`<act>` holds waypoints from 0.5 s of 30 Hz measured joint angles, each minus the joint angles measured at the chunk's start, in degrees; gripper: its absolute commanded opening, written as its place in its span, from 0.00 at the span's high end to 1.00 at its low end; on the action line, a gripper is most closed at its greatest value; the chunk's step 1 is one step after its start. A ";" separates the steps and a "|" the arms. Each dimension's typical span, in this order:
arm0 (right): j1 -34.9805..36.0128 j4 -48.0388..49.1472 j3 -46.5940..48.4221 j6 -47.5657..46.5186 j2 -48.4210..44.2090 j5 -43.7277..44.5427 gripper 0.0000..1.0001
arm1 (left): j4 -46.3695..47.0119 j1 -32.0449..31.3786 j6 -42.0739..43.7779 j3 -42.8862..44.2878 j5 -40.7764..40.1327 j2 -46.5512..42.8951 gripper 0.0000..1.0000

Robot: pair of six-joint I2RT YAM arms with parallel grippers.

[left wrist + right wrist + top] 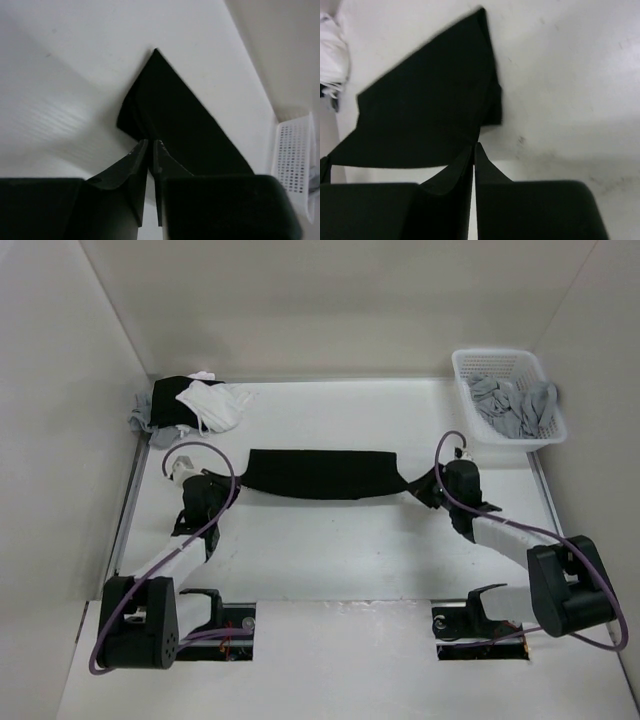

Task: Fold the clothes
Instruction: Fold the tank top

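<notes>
Judging the lengthwise fold done: the clothes [320, 475] lie as a band. Right gripper [473, 146] pinches its right end; left gripper [151, 142] fingers nearly touch, grip unclear. Next you'd release, then fold crosswise.

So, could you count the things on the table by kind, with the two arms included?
Black top: 1
Heap of white, black and grey garments: 1
White basket: 1
Pile of grey garments in the basket: 1
Robot arms: 2, left arm and right arm
Total: 6
</notes>
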 measured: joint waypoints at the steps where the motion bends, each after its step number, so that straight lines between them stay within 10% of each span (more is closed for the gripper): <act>1: 0.39 0.50 -1.33 0.31 0.13 0.15 0.78 | 0.02 0.52 -0.07 -1.11 0.28 0.28 0.84; 8: 1.90 1.86 -7.32 1.31 0.96 0.96 0.43 | -0.24 7.15 -2.56 -4.98 2.36 1.79 0.73; 15: 1.38 5.73 1.36 1.03 11.72 1.60 0.41 | 0.81 -6.12 -3.41 1.01 -0.79 3.69 0.75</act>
